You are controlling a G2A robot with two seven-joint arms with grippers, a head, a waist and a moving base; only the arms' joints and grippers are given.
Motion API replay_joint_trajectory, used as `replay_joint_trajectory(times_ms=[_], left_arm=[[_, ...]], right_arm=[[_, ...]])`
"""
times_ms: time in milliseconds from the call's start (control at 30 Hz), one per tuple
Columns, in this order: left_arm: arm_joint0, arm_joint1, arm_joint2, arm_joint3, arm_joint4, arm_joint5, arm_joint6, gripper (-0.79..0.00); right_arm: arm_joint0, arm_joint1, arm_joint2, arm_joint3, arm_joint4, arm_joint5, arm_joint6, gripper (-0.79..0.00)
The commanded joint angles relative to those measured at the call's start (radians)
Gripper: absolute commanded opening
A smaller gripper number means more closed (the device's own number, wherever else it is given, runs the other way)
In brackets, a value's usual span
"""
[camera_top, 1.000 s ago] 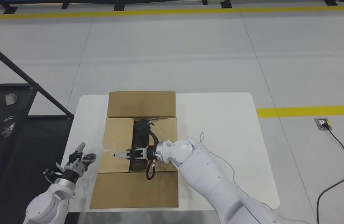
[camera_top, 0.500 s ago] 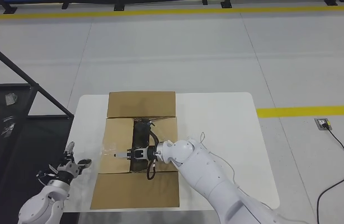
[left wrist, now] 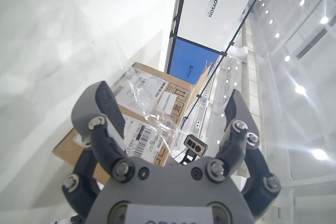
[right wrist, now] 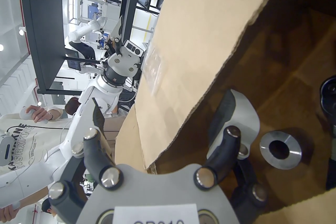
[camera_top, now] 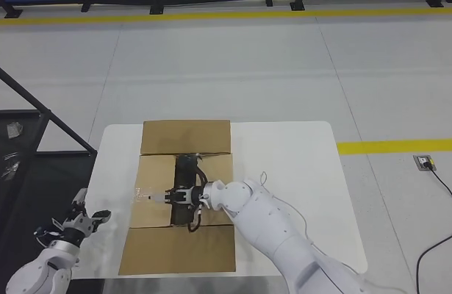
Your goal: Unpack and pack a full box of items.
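A cardboard box (camera_top: 185,136) stands on the white table (camera_top: 299,162) with its flaps folded out. My right gripper (camera_top: 172,197) is open at the inner edge of the left flap (camera_top: 153,187). In the right wrist view the right gripper (right wrist: 162,109) straddles that flap (right wrist: 199,25), one finger outside it and one inside the box. A metal cylinder (right wrist: 280,152) and a dark item (right wrist: 329,96) lie on the box floor. My left gripper (camera_top: 80,214) is open and empty beyond the table's left edge, left of the box (left wrist: 160,93).
Loose clear tape (camera_top: 141,196) sticks up from the left flap. A black frame (camera_top: 20,147) stands on the floor left of the table. Bare tabletop lies right of the box, and a narrow strip on its left.
My left arm has drawn back to the left, off the table's edge and away from the box. The right gripper has shifted slightly toward the far side along the flap edge.
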Motion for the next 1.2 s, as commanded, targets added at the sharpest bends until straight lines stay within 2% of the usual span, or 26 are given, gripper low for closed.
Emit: replay_joint_trajectory(times_ms=[0, 167, 300, 433, 667, 900, 1033, 1167], left_arm=[[0.013, 0.003, -0.027, -0.005, 0.004, 0.01, -0.009, 0.0], [0.037, 0.009, -0.061, -0.022, 0.026, 0.025, -0.057, 0.0], [0.056, 0.012, -0.058, -0.041, 0.038, 0.033, -0.154, 0.0], [0.046, 0.012, -0.046, -0.014, 0.013, 0.067, -0.216, 0.0], [-0.022, 0.001, 0.041, 0.058, 0.038, 0.056, -0.173, 0.0], [-0.07, -0.018, 0.132, 0.104, 0.108, -0.078, -0.065, 0.0], [-0.087, -0.024, 0.15, 0.131, 0.111, -0.112, -0.052, 0.0], [-0.076, -0.027, 0.135, 0.131, 0.097, -0.156, -0.035, 0.0]], right_arm=[[0.001, 0.001, -0.001, -0.006, -0.013, 0.0, -0.011, 0.0], [0.002, 0.004, 0.001, -0.021, -0.031, 0.017, -0.017, 0.0], [0.004, 0.005, 0.006, -0.025, -0.037, 0.045, -0.014, 0.0], [0.002, 0.007, 0.01, -0.028, -0.048, 0.065, -0.034, 0.0], [-0.005, 0.013, 0.017, -0.044, -0.063, 0.067, -0.039, 0.0], [-0.015, 0.021, 0.022, -0.064, -0.087, 0.05, -0.038, 0.0], [-0.019, 0.025, 0.027, -0.072, -0.094, 0.047, -0.035, 0.0], [-0.022, 0.028, 0.033, -0.077, -0.097, 0.043, -0.028, 0.0]])
